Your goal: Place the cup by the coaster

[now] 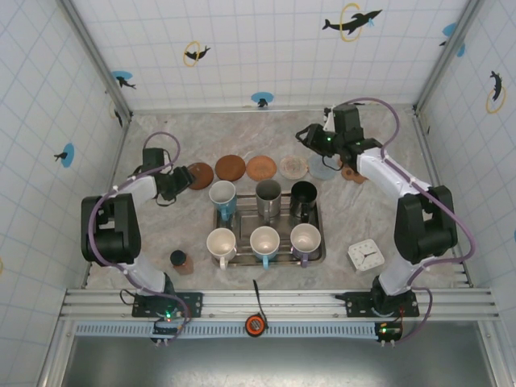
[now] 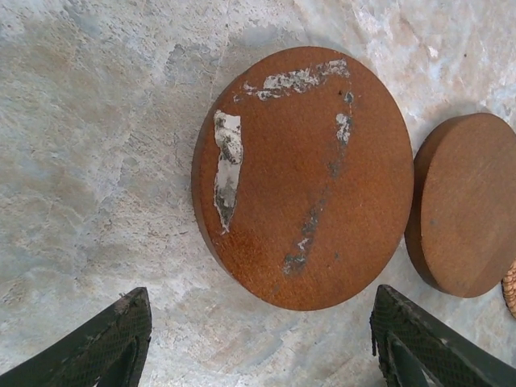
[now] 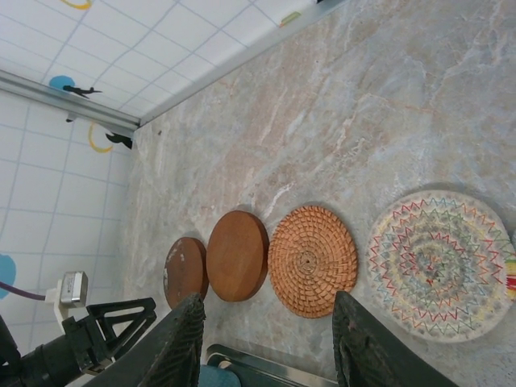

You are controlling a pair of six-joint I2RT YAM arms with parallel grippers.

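Left gripper (image 2: 263,295) gapes wide, empty, above a scratched brown coaster (image 2: 314,177). Right gripper (image 3: 268,302) stands parted, seemingly holding nothing, over other coasters (image 3: 310,258). Six cups (image 1: 222,193) stand upright on the tray (image 1: 320,242).

You have a marbled grey table (image 1: 347,218) boxed in by white tiled walls (image 1: 266,48) dotted with dolphin stickers (image 1: 352,22). A shallow metal tray (image 1: 242,219) sits mid-table, toward the near side. To its right you'll see a small white square clock (image 1: 366,255) lying face up, apart from the tray. Off the tray's near left corner stands a small brown jar (image 1: 181,261) with a dark lid. Along the near edge runs a metal rail (image 1: 306,305). At its middle sits an orange-and-black tape measure (image 1: 254,324), and a thin black strip (image 1: 256,290) lies just beyond it.
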